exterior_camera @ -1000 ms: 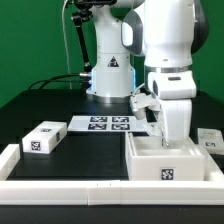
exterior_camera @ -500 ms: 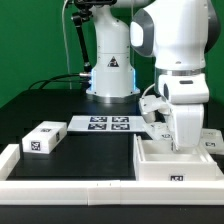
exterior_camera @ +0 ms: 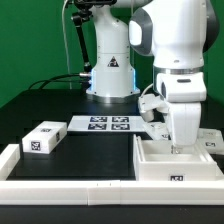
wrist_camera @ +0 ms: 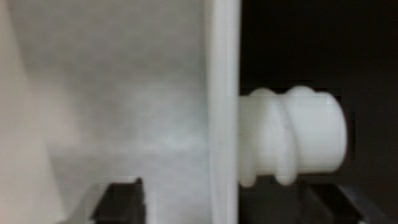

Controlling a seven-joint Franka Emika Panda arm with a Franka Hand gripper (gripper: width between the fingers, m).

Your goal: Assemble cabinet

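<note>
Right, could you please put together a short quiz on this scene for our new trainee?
1. True or false: the small block at the exterior view's left lies outside the cabinet.
2. The end effector is: A at the small block, B down at the cabinet, C out of view.
3. In the wrist view, what sticks out from the white wall?
Key: 1 true; 2 B; 3 a ridged white knob.

The arm (exterior_camera: pixel 180 50) and cabinet (exterior_camera: pixel 160 168) have shifted toward the exterior view's right, the cabinet seemingly lower.
</note>
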